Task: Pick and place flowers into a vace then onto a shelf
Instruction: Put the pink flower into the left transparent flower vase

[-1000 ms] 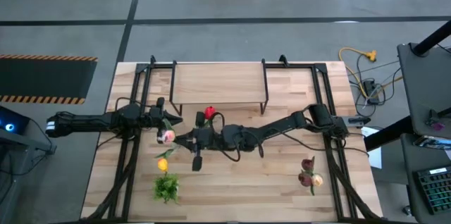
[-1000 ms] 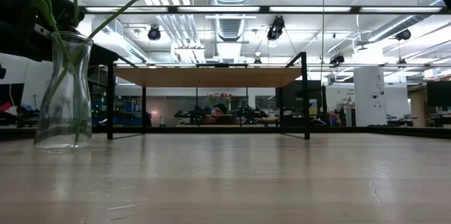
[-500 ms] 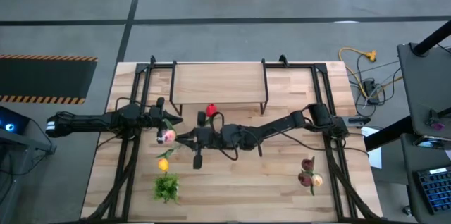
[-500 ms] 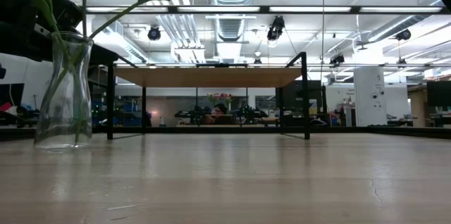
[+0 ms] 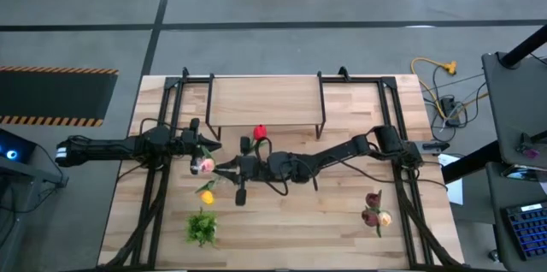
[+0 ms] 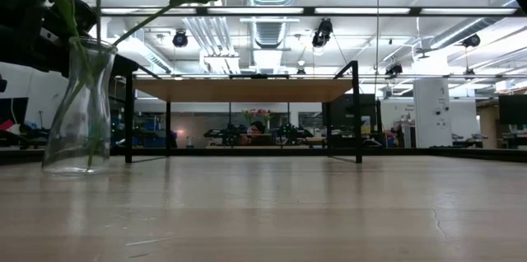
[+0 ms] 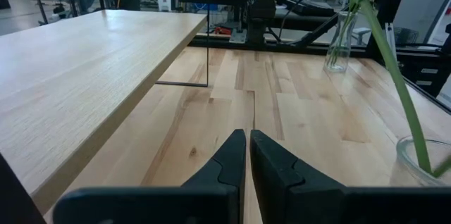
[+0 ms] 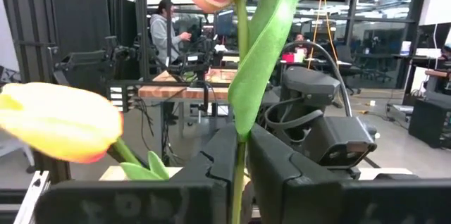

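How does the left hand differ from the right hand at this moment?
The right hand grips a tulip stem between its fingers; the left hand holds nothing. The right arm reaches far across to the middle of the table; the left hand is nearer its own side. Both hands are shut, close to the vase.

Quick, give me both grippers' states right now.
Left gripper: shut, holding nothing, beside the vase.
Right gripper: shut on the stem of the pink tulip, above the vase.
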You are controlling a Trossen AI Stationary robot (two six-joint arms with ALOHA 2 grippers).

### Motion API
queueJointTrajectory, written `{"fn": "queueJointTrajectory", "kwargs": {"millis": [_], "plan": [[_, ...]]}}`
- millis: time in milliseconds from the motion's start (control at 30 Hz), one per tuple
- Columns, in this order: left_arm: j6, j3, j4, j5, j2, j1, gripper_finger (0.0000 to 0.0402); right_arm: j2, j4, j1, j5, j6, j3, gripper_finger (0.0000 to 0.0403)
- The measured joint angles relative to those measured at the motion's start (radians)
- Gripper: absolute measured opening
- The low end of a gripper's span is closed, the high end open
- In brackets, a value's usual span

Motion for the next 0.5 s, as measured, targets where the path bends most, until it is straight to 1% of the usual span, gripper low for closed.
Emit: {"fn": "queueJointTrajectory", "kwargs": {"millis": [133,300,400,500], "plan": [[0.000,0.000,0.000,0.000,0.000,0.000,0.0005,0.000,-0.008,-0.003,0.000,0.018,0.000,0.0060],[0.000,0.000,0.000,0.000,0.000,0.000,0.0005,0.000,-0.052,-0.003,0.000,0.016,0.012,0.0114],[0.000,0.000,0.000,0.000,0.000,0.000,0.0005,-0.001,-0.123,0.000,0.000,-0.003,0.043,0.0145],[0.000,0.000,0.000,0.000,0.000,0.000,0.0005,-0.004,-0.262,0.006,0.000,0.001,0.103,0.0170]]}}
